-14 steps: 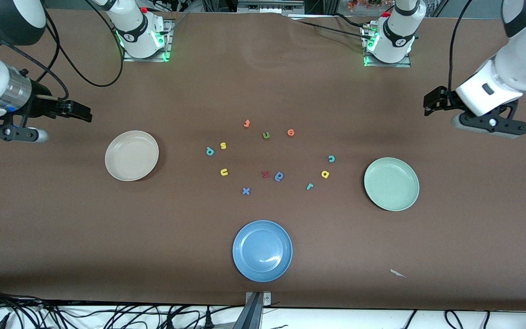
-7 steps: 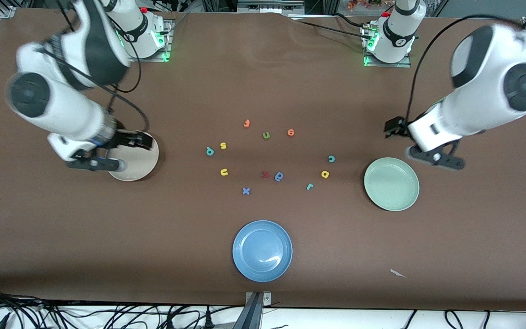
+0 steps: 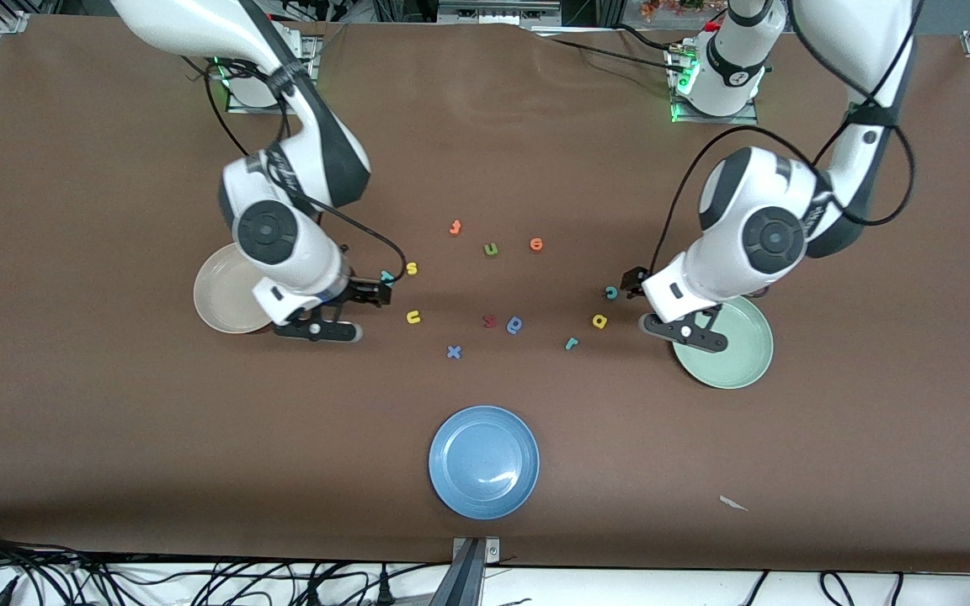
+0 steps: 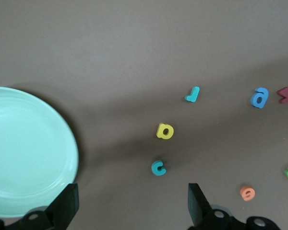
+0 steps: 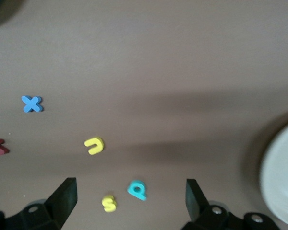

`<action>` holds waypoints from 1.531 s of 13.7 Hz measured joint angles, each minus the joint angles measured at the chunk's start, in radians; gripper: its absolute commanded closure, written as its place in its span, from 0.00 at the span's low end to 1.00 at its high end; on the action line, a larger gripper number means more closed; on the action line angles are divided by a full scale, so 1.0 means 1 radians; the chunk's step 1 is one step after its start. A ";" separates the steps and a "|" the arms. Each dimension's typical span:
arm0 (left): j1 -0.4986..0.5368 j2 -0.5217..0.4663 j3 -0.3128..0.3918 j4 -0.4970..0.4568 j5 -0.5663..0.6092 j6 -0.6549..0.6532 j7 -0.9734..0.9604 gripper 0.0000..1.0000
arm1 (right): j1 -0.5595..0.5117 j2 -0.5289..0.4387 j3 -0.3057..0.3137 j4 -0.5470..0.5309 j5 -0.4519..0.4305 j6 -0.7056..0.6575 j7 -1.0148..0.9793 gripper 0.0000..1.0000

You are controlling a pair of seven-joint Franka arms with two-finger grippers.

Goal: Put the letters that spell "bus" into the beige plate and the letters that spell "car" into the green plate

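I see the brown table (image 3: 114, 421) with both arms now brought in from its ends toward the letters in the middle; one second ago they were waiting high at the sides.

I use the blue plate (image 3: 483, 461) as my landmark. It is the plate nearest to the front camera and it is empty. The beige plate (image 3: 220, 296) lies farther from the camera than it, toward the right arm's end. The green plate (image 3: 733, 353) lies also farther, toward the left arm's end. Both are empty, so no letter is placed yet.

The right gripper (image 3: 380, 290) hangs well above the table near the teal "b" (image 5: 137, 189), its fingers spread wide with nothing between them. The left gripper (image 3: 635, 282) hangs just beside the teal "c" (image 4: 158, 167), fingers also spread and empty.

All small letters lie farther from the camera than the blue plate. The yellow "s" (image 3: 411, 268) and yellow "u" (image 3: 413, 316) are near the "b". The yellow "a" (image 3: 599, 321) and teal "r" (image 3: 570, 343) are near the "c". Between the two groups lie the blue rounded letter (image 3: 515, 325), a dark red letter (image 3: 490, 321) and a blue "x" (image 3: 453, 352).

I judge that the approach is still under way and the first two picks, "b" and "c", come next.
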 measured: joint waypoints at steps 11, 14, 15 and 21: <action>-0.085 0.118 0.002 -0.129 0.085 0.191 -0.147 0.35 | 0.085 0.172 -0.001 -0.001 0.000 0.242 0.086 0.00; -0.086 0.123 0.001 -0.183 0.085 0.278 -0.180 0.36 | 0.098 0.191 -0.001 -0.001 -0.001 0.253 0.086 0.02; -0.087 0.124 0.001 -0.202 0.085 0.308 -0.190 0.36 | 0.098 0.196 -0.002 -0.001 -0.002 0.261 0.084 0.03; -0.097 0.124 -0.001 -0.228 0.086 0.350 -0.216 0.79 | 0.098 0.211 -0.008 -0.001 -0.002 0.274 0.076 0.28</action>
